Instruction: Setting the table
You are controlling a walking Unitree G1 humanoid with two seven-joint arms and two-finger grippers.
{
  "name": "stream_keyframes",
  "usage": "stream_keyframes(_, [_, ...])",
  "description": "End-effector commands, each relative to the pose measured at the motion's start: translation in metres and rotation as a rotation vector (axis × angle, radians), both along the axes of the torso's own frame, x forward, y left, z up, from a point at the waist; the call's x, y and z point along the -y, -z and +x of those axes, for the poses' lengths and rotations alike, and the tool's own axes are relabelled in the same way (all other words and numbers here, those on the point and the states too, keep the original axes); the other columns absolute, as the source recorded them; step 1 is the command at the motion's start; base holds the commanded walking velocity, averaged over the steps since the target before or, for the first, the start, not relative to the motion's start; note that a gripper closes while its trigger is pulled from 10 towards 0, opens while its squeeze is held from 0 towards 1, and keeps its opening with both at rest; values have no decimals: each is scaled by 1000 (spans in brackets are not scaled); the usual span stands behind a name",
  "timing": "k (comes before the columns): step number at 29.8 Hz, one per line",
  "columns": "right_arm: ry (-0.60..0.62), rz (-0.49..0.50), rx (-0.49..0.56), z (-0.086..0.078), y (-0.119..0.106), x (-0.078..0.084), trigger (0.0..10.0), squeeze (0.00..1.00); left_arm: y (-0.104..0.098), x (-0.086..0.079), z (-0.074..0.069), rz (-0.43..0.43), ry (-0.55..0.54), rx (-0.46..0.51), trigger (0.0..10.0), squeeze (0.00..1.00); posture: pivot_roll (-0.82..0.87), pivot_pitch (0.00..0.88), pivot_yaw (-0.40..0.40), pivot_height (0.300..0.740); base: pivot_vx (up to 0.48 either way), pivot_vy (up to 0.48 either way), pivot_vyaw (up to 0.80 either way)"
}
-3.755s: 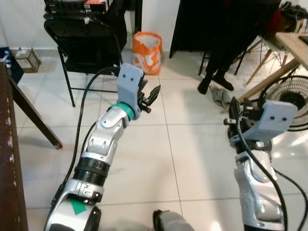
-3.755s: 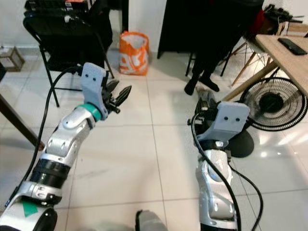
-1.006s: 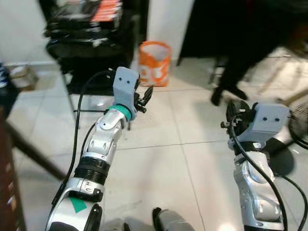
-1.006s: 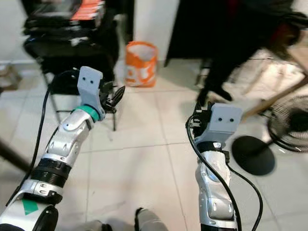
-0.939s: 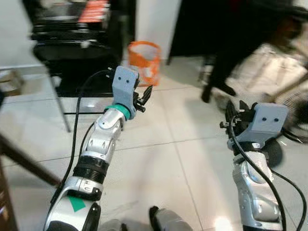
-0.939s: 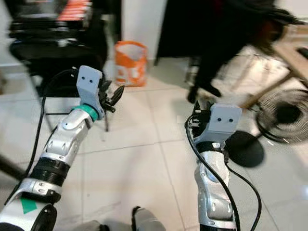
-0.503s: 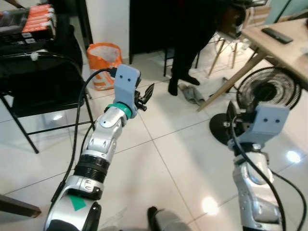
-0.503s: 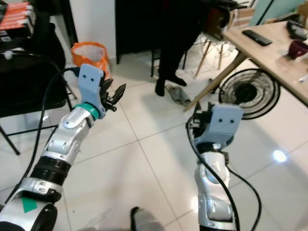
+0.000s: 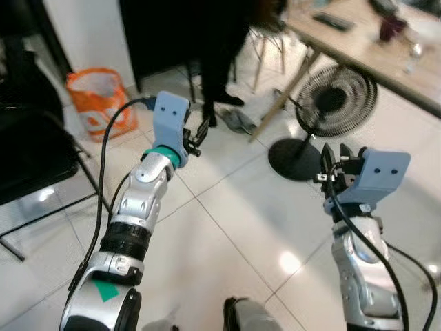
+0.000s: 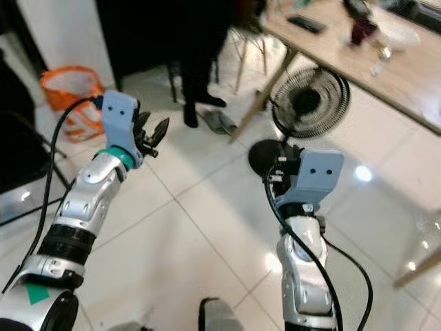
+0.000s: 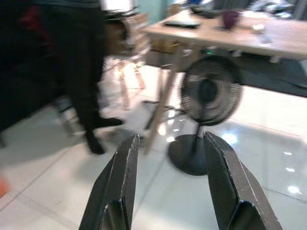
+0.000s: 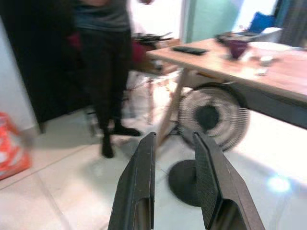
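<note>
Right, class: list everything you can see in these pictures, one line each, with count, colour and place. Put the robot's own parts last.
wooden table: one, light wood, far right
dark cup: one, dark purple, on the table
remote control: one, black, on the table
pedestal fan: one, black, on the floor beside the table
plastic bag: one, orange, on the floor at left
folding chair: one, black, far left
person's legs: dark trousers, standing beyond the arms
tiled floor: white, glossy
left gripper: black fingers apart, raised
right gripper: black fingers apart, raised
</note>
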State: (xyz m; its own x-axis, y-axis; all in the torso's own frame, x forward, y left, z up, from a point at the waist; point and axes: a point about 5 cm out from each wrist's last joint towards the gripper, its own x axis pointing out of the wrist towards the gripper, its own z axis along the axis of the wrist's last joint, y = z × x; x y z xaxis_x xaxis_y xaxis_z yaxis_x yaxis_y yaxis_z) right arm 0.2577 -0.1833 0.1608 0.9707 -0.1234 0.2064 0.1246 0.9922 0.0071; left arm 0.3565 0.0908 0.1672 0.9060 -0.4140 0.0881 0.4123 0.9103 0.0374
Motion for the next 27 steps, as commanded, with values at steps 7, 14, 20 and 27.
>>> stream_keyframes(7, [5, 1, -18, -1, 3, 2, 10000, 0, 7, 3, -1, 12, 9, -26, 10000, 0, -23, 0, 23, 740, 0, 0, -800])
stream_keyframes(14, [3, -1, -18, -1, 3, 2, 10000, 0, 7, 3, -1, 12, 10, -25, 10000, 0, -23, 0, 23, 740, 0, 0, -800])
stream_keyframes(20, [2, -2, -18, -1, 3, 2, 10000, 0, 6, 3, -1, 12, 11, -24, 10000, 0, -22, 0, 22, 740, 0, 0, -800])
stream_keyframes(27, [1, -1, -19, -1, 3, 2, 10000, 0, 6, 4, -1, 11, 12, -23, 10000, 0, -22, 0, 22, 740, 0, 0, -800])
